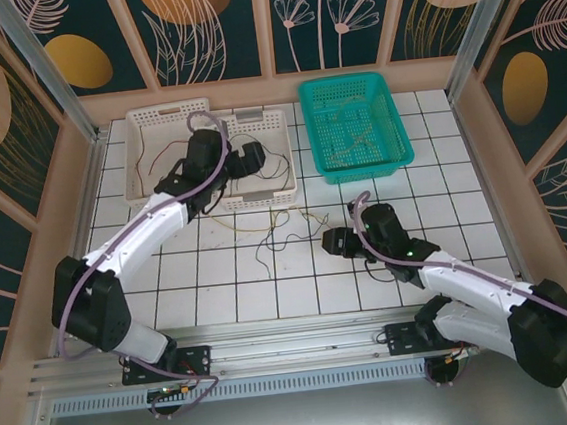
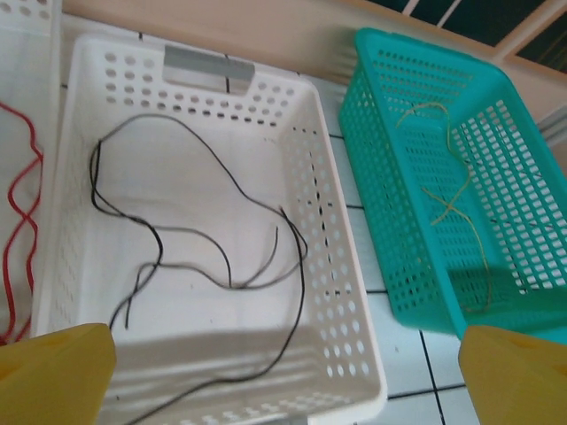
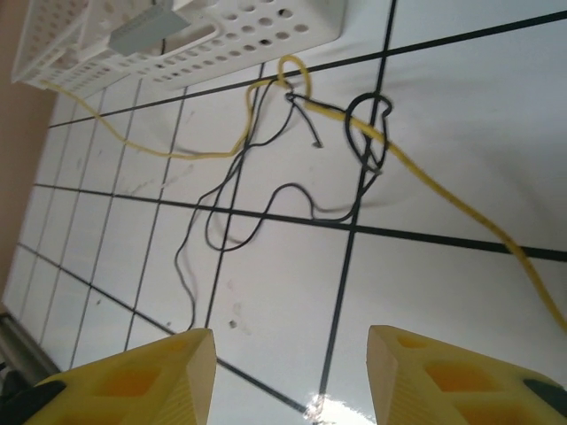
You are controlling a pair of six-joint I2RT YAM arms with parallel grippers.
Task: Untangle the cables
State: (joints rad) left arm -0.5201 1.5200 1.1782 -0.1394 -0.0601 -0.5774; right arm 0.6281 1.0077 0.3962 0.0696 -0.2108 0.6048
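Left gripper (image 2: 283, 390): yellow fingers spread wide apart with nothing between them, poised above the middle white basket (image 2: 347, 292), a perforated bin with a grey handle insert in its far wall. Inside that basket: two loose black cables (image 2: 158, 239), lying in open curves across the floor, one end trailing toward the near wall. Beside the middle white basket, on the left arm's side: an outer white basket (image 1: 154, 119) of the same pattern, holding a red cable (image 2: 35, 150) in wavy loops. On the middle white basket's other side, just apart from it: a teal basket (image 2: 399, 266) with slotted walls, containing two thin yellowish cables (image 2: 452, 199) that cross each other. Right gripper (image 3: 292, 381): yellow fingers parted and gripping nothing, held low over the tiled table (image 1: 464, 205), in front of the middle white basket. Between this gripper and the basket's near wall: a yellow cable (image 3: 403, 155) and another black cable (image 3: 365, 146), both lying on the tiles. The yellow one starts close to the basket's near wall, makes a small loop just in front of it, then stretches away from the basket. The black one is knotted around it near that loop and trails off toward the gripper in slack bends.
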